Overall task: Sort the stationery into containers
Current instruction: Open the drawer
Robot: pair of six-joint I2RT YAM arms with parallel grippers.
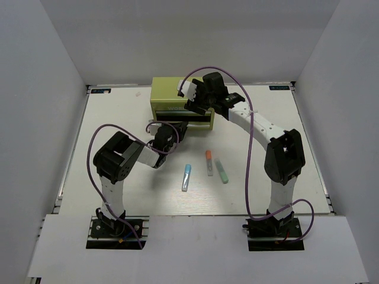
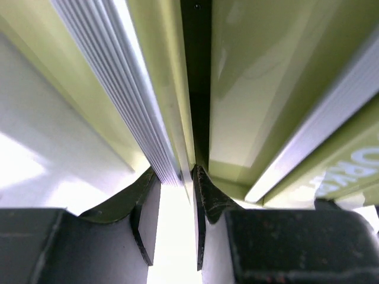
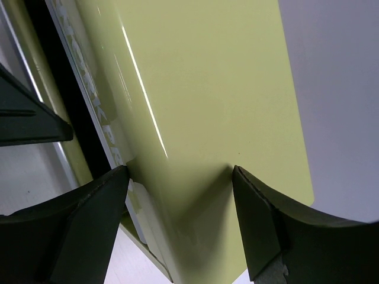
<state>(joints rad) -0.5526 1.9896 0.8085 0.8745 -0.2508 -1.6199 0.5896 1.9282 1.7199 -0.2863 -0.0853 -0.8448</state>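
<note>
Robotics lab rig for sure, nobody's home. The yellow-green tool chest (image 1: 164, 89) sits on a white tabletop (image 1: 118, 112), boxed in by plain white panels (image 1: 47, 77) behind it and on both sides. Left arm (image 1: 115, 163) and right arm (image 1: 284, 157) are bolted to metal base plates (image 1: 137, 231) at the table edge opposite the chest, purple cables (image 1: 249, 177) looping off both.

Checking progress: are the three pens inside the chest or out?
Out: blue pen, orange-capped marker, green marker lie on the table.
</note>
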